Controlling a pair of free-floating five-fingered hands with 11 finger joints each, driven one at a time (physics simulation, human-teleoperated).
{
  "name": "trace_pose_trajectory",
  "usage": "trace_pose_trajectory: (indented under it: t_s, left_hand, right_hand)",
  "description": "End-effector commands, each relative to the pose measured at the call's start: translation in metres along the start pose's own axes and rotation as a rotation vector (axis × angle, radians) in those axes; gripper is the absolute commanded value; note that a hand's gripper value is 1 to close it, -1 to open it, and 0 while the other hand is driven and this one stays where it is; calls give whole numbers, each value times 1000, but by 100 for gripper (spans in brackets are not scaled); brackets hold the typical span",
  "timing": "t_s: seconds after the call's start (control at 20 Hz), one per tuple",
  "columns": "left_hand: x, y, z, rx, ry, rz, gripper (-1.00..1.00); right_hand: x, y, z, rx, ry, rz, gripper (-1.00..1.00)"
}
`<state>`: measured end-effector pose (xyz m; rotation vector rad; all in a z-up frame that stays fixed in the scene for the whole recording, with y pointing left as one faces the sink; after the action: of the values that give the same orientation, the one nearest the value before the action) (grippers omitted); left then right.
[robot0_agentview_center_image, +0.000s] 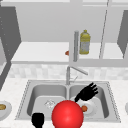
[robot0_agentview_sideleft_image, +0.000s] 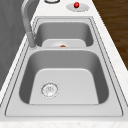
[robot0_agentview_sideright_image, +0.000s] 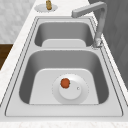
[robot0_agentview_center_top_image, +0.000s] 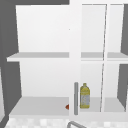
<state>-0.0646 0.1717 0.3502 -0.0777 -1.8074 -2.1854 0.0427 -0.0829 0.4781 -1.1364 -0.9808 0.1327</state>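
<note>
I see my right hand (robot0_agentview_center_image: 87, 93) in the front view, hovering over the right basin of the sink (robot0_agentview_center_image: 25, 100), fingers spread and straight, grasping nothing. Its fingertips point up and to the right, toward the back of the basin; the palm end sits lower left, near the divider.

Just below and slightly right of that palm lies a white plate (robot0_agentview_center_image: 92, 108) on the basin floor, and on it a small orange-red fruit (robot0_agentview_center_image: 84, 108). In the right side view the fruit (robot0_agentview_sideright_image: 65, 83) sits a little off the middle of the plate (robot0_agentview_sideright_image: 75, 93), on the side toward the other basin. It is round, so it offers no long axis to line up with. The right hand is plainly the nearer of the two.

My left hand (robot0_agentview_center_image: 38, 119) shows at the bottom edge of the front view, in front of the left basin; I cannot tell how its fingers stand.

A big red ball (robot0_agentview_center_image: 67, 114) sits low in the front view between the hands, hiding part of the sink's front rim; I can't place its depth, perhaps close to the camera.

A yellow bottle (robot0_agentview_center_image: 84, 42) stands on the cabinet shelf above, and a dish (robot0_agentview_center_image: 3, 110) with something brown rests on the counter at left.
</note>
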Motion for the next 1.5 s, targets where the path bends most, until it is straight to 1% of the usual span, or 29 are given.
trace_pose_trajectory:
  t_s: [0.0, 0.15, 0.3, 0.5, 0.85, 1.0, 1.25, 1.45]
  left_hand:
    - [0, 0, 0, 0, 0, 0, 0]
    - [0, 0, 0, 0, 0, 0, 0]
    - [0, 0, 0, 0, 0, 0, 0]
    - [0, 0, 0, 0, 0, 0, 0]
    - [0, 0, 0, 0, 0, 0, 0]
    - [0, 0, 0, 0, 0, 0, 0]
    - [0, 0, 0, 0, 0, 0, 0]
    - [0, 0, 0, 0, 0, 0, 0]
  right_hand:
    - [5, -11, 17, 1, 63, -95, -100]
    - [11, -23, 31, 6, 77, -124, -100]
    - [17, -28, 41, -23, 87, -164, -100]
    - [25, -35, 50, -52, 104, -204, -100]
    - [39, -42, 64, -116, 139, -290, -100]
    - [46, -48, 69, -140, 150, -318, -100]
    - [56, -53, 74, -178, 159, -379, -100]
    - [63, -60, 74, -191, 154, -417, -100]
